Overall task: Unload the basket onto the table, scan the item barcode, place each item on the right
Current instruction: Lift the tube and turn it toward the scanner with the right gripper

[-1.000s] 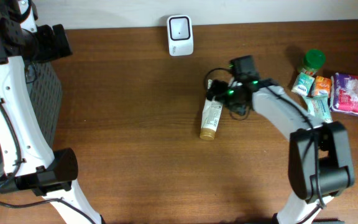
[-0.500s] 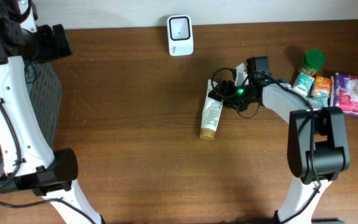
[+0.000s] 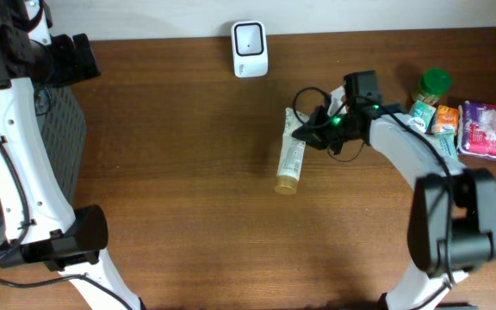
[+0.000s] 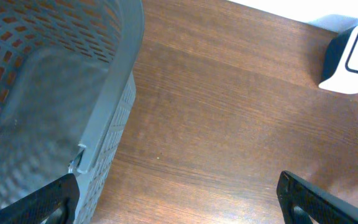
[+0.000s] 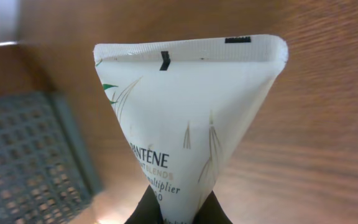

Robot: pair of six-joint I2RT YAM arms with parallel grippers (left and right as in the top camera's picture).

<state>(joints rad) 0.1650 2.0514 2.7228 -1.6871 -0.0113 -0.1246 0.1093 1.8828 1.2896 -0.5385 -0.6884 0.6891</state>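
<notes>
Tube: the white Pantene tube (image 3: 289, 162) sits just right of centre in the overhead view, gold cap toward the bottom, crimped end toward the top.
Right fingers: the right fingers (image 5: 143, 211) are pressed onto the tube's sides, pinching it (only their tips show, at the lower edge of the wrist view).
Change: a second ago they stood spread at the tube; now they have closed, and the tube has shifted slightly.
Meaning: the grasp looks made, so lifting toward the scanner (image 3: 250, 47) is probably next; a barcode shows near the gold cap.
Scanner: upper centre, well apart from the tube.
Left fingers: the left fingers (image 4: 48, 198) are spread wide and empty, upper left by the grey basket (image 3: 58, 138).
Surface: brown wood surface (image 3: 170, 198), with packaged goods (image 3: 487, 129) at the right edge.
Room: a pale strip of wall along the top.
</notes>
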